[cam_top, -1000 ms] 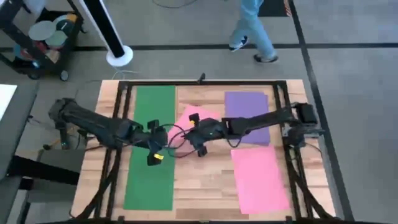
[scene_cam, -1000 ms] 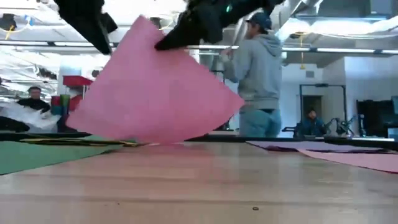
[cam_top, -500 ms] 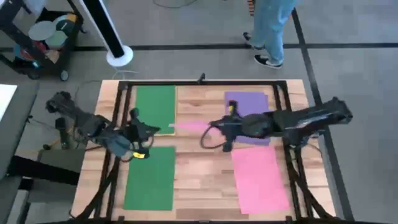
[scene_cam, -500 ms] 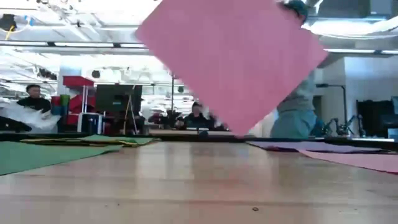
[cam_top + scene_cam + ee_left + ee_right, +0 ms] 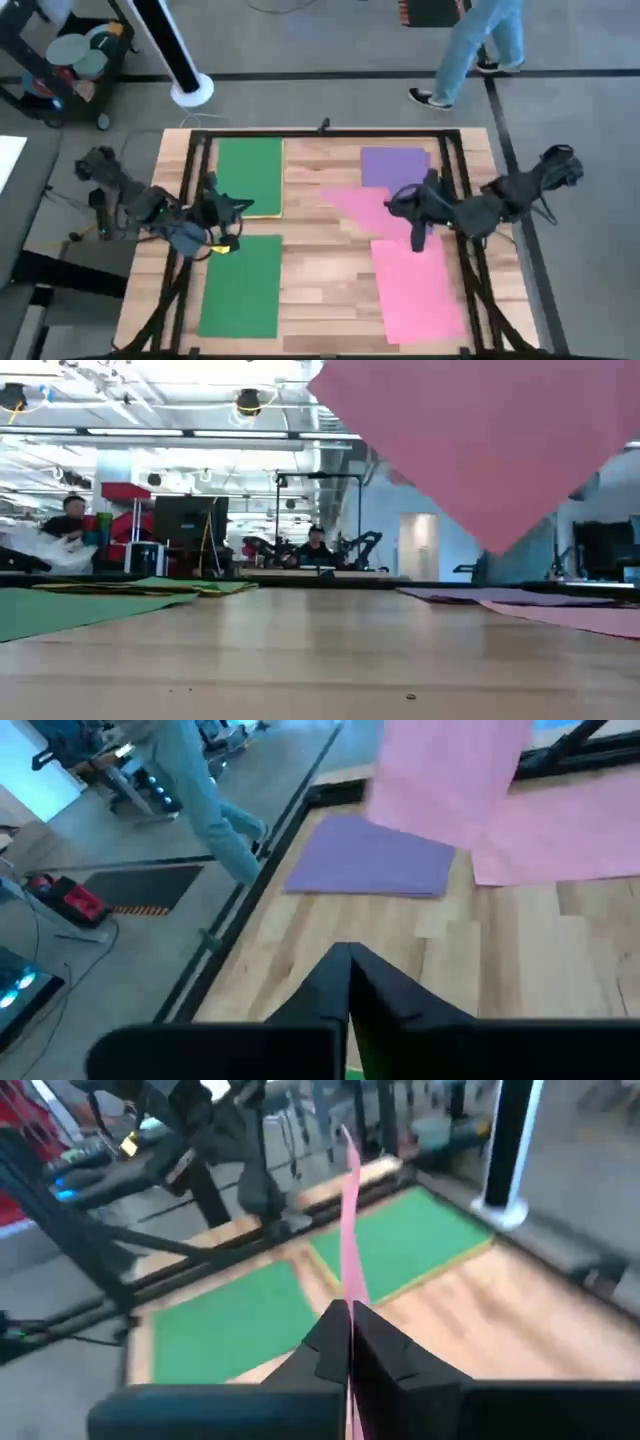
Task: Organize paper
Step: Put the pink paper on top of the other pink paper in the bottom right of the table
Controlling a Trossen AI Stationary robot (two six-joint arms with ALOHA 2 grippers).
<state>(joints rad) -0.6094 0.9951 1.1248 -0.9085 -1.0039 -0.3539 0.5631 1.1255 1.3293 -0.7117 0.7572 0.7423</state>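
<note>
I'm holding a pink sheet (image 5: 365, 205) aloft w/ my right tool (image 5: 412, 212) clamped on it, left tool (image 5: 222, 215) closed, idling over tabletop (image 5: 320, 290).

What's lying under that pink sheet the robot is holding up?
Under the lifted pink sheet, held by the right end effector, are bare wood table, the purple sheet's near edge and another pink sheet. Anything else under it is hidden.

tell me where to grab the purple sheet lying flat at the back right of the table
Take the purple sheet by its left long edge, coming from the bare wood at the table's middle. It lies flat, so only an edge can be pinched, and its near end lies under the pink sheet held by the right gripper. The right gripper is probably better placed for this.
</note>
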